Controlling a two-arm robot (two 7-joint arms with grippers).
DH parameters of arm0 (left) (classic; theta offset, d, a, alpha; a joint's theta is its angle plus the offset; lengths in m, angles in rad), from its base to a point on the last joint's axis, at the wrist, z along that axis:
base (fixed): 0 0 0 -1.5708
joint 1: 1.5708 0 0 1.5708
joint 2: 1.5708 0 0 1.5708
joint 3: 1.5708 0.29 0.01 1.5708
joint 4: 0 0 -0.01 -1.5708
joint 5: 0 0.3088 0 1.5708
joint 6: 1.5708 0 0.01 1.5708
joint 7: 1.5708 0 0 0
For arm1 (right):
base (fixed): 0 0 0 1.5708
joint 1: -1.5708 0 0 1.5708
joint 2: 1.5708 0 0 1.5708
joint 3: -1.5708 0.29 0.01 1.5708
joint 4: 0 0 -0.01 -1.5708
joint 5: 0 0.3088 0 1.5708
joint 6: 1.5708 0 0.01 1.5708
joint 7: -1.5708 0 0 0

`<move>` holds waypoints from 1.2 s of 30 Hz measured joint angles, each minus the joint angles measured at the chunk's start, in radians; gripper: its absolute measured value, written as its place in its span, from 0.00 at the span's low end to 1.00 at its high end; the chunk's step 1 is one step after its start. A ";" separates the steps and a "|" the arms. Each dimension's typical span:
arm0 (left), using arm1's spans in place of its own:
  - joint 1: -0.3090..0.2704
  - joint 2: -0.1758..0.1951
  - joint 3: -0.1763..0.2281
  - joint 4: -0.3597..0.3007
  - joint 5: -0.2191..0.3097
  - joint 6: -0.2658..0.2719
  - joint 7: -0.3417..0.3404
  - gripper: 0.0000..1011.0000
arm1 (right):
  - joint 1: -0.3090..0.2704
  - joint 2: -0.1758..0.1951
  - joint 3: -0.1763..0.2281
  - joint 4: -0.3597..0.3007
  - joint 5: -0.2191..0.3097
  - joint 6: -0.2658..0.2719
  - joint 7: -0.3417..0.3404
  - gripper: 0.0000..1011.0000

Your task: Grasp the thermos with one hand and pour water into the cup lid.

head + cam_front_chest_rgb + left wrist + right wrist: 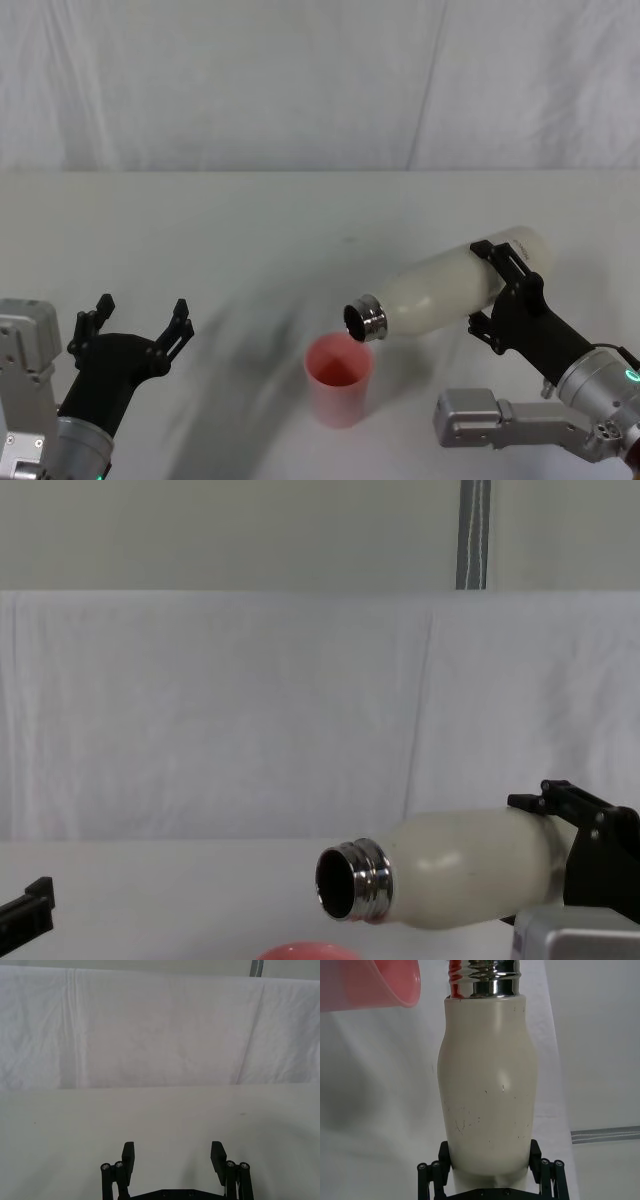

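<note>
1. In the head view the right gripper (505, 290) holds the thermos (450, 288) by its fat bottom end. The black fingers are squeezed tight on both sides of it.
2. The thermos is tipped over, almost lying flat in the air. Its shiny steel neck points at the robot's left and a little down. The open mouth sits just above the rim of the cup lid (339, 380).
3. The cup lid stands upright on the white table (250, 230), near the middle and close to the robot. It is pink-red, smooth, round and open on top.
4. The chest view shows the thermos (450, 872) from the side. You can look into the dark round mouth there. Just the curved top of the cup lid (306, 951) peeks up at the bottom edge.
5. The right wrist view looks along the thermos (487, 1090) from its base. Up close the creamy, dull skin has small scratches and specks. The neck has bright ridges like rings. The cup lid (370, 982) looks a bit see-through there, though that is hard to be sure of.
6. I cannot see any water coming out.
7. The left gripper (140, 320) waits low on the robot's left, well apart from the cup lid. The left wrist view shows its flat blocky fingers (128, 1156) spread wide with nothing in them.
</note>
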 joint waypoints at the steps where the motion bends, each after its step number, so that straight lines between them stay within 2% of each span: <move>1: 0.000 0.000 0.000 0.000 0.000 0.000 0.000 0.99 | 0.000 0.000 -0.001 0.000 -0.001 0.000 0.000 0.94; 36: 0.000 0.000 0.000 0.000 0.000 0.000 0.000 0.99 | 0.013 0.004 -0.006 0.002 -0.007 0.000 0.000 0.94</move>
